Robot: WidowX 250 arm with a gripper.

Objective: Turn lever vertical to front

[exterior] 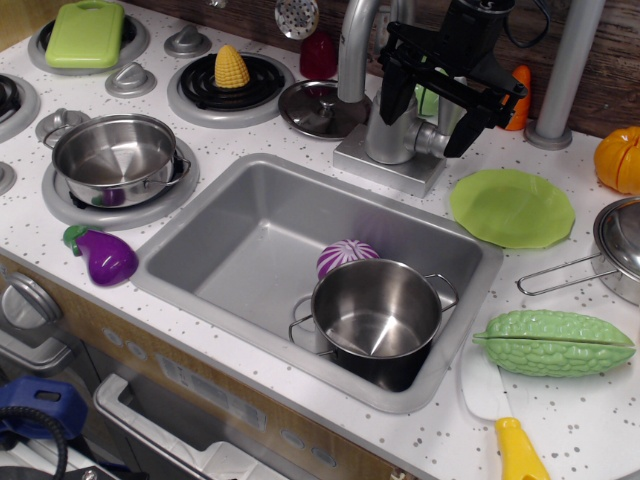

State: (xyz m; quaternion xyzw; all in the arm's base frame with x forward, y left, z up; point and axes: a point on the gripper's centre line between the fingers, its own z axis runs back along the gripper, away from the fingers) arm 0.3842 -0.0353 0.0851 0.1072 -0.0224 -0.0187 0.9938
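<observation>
The silver tap body point(392, 135) stands on its base plate behind the sink, with the tall curved spout point(352, 50) rising at its left. A short grey stub point(432, 141) sticks out of the body to the right; this is the part of the lever that shows, and its paddle is mostly hidden behind my gripper. My black gripper point(425, 122) comes down from above over the tap. One finger point(392, 95) hangs in front of the tap body and the other point(462, 128) sits by the stub's outer end. The jaws stand wide apart.
The grey sink point(230, 230) holds a steel pot point(378, 318) and a purple onion point(345, 255). A green plate point(512, 207) lies right of the tap, and a pot lid point(318, 105) left of it. A grey post point(565, 70) stands at back right. A pot point(115, 158) sits on the stove burner.
</observation>
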